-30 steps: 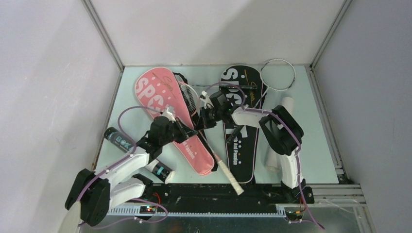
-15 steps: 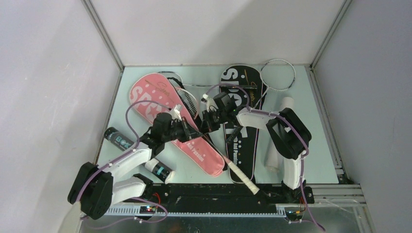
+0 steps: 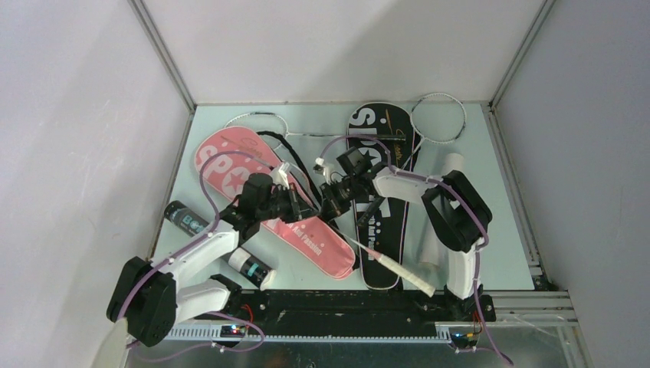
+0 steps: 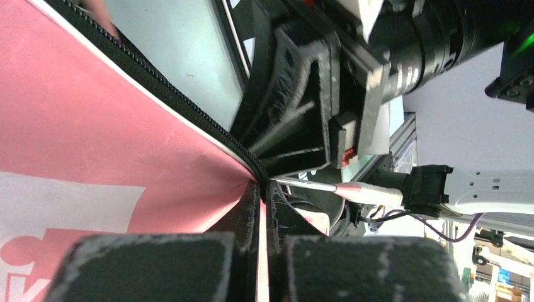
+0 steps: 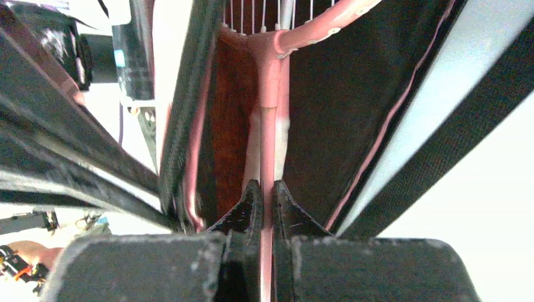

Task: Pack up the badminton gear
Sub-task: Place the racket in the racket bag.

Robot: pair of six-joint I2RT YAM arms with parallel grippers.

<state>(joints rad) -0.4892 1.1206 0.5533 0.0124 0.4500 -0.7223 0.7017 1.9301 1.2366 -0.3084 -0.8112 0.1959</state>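
Pincers both closed, each on sthg. My left pincer [image 3: 300, 205] [image 4: 261, 196] is clamped on the zip edge of the pink cover [image 3: 244, 162] [image 4: 94, 126], approx mid-length. Wrist cam shows the fabric pinched flat btwn the pads, w/ the black zipper running up and away from them.

My right pincer [image 3: 334, 201] [image 5: 267, 195] is clamped on the thin shaft of the pink racket [image 3: 387, 263] [image 5: 272, 94], just below where the shaft forks into the head. The 2 pincers sit just beside each other, mid-table.

Racket's head end points toward the cover's open edge. In the right wrist cam, strings + frame sit btwn dark lining w/ pink piping on either side, so the head looks partly inside the cover; how far, can't tell. The white grip sticks out near-right, crossing the lower part of the black cover [image 3: 377, 126], its end close to the table's [image 3: 498, 230] front edge.

Pink cover lies diagonal: head far-left, narrow end near-centre.

Elsewhere:
- white racket [image 3: 438, 119]: head at the far edge, beside the black cover's top
- white tube [image 3: 451, 167]: right of the black cover, by my right arm
- black tube [image 3: 186, 219]: near-left, by my left arm
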